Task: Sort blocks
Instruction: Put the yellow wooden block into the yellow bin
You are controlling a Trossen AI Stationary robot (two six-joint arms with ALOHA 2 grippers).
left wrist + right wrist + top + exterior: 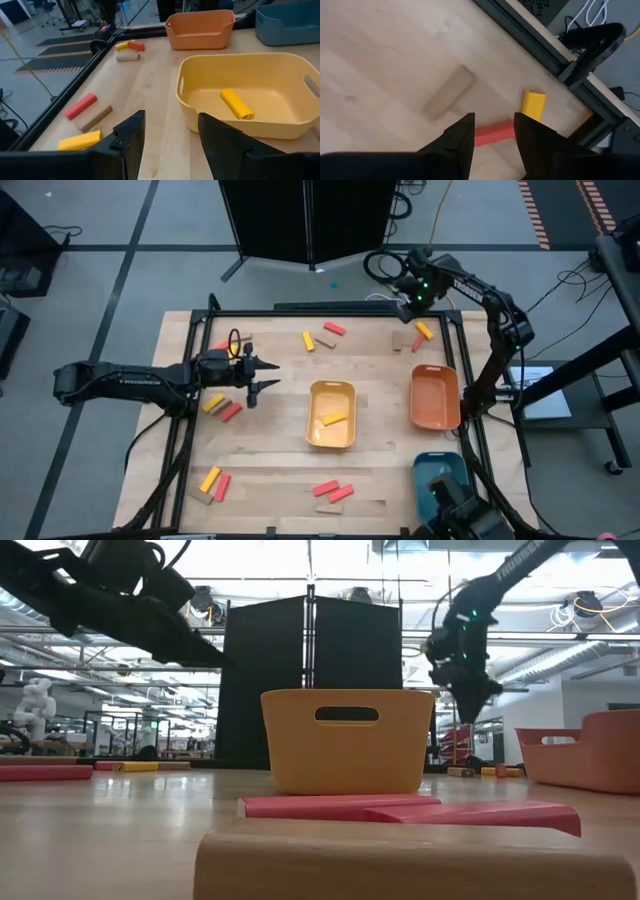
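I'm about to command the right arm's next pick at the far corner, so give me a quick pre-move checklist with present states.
1. Right gripper open above the table: ok.
2. Small flat red block lined up between its fingers: ok.
3. Right gripper empty: ok, nothing held.
4. Neighbouring small yellow block clear of the fingers: cannot tell, it lies very close.
5. Rounded orange plastic tray empty and reachable nearby: ok.
6. Left gripper open, hanging left of the rounded yellow plastic tray, well away: ok.

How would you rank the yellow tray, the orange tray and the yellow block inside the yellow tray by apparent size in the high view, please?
1. Orange tray and yellow tray: alike, too close to rank.
2. Yellow block: by far the smallest.
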